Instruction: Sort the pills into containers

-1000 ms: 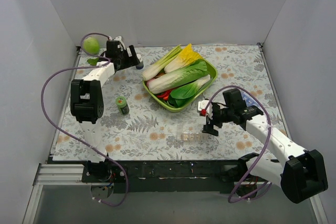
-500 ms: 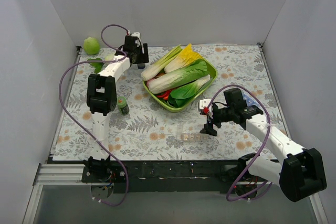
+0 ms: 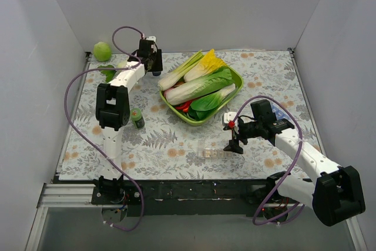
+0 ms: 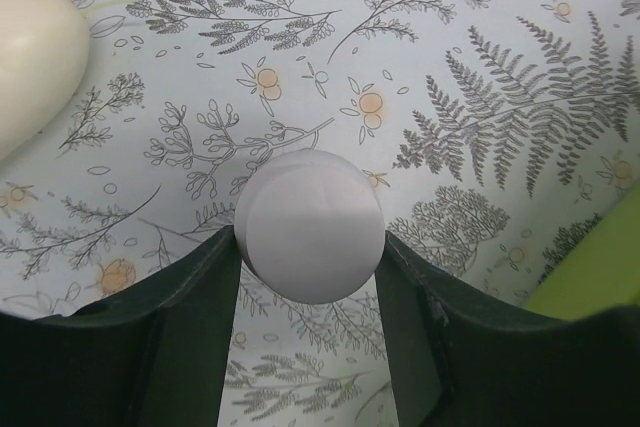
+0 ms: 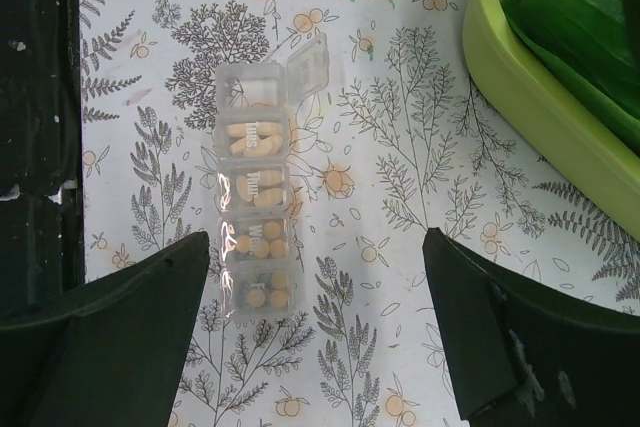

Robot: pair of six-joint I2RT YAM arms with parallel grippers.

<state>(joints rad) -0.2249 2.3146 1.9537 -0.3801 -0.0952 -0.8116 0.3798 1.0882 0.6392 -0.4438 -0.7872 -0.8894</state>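
Note:
The containers are a translucent strip point(image 5: 258, 217) of small compartments lying on the flowered table, also seen in the top view point(image 3: 215, 153). Its compartments hold yellowish pills, and the lid of one end compartment point(image 5: 305, 65) stands open. My right gripper point(image 5: 315, 247) is open and empty, hovering just right of the strip, also visible in the top view point(image 3: 234, 144). My left gripper point(image 3: 154, 64) is at the back left. Its fingers press both sides of a bottle with a round white cap point(image 4: 308, 225).
A green bowl point(image 3: 236, 79) of vegetables stands mid-table, its rim close to my right gripper point(image 5: 520, 77). A small green bottle point(image 3: 137, 117) stands left of centre. A green ball point(image 3: 102, 50) lies in the back left corner. A cream rounded object point(image 4: 30, 57) lies near my left gripper.
My left arm has moved a little to the right to the white-capped bottle. My right gripper has shifted slightly toward the strip.

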